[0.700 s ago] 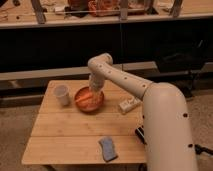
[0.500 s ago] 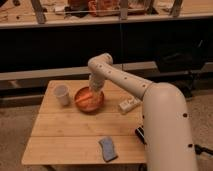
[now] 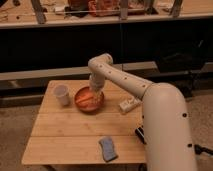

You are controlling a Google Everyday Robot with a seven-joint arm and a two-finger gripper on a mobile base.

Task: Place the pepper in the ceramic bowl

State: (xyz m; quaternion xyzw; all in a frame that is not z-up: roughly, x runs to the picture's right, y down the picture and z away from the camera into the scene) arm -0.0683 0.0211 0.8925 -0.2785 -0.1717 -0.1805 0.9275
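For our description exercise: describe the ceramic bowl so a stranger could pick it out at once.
Find the light wooden table. Near its far edge, under the robot's gripper, sits the ceramic bowl. It is shallow, round and glossy reddish-orange, wider than the white cup beside it and unlike the grey-blue sponge at the near edge.

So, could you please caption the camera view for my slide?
Gripper above the ceramic bowl, pepper inside it, white cup alongside on the table.
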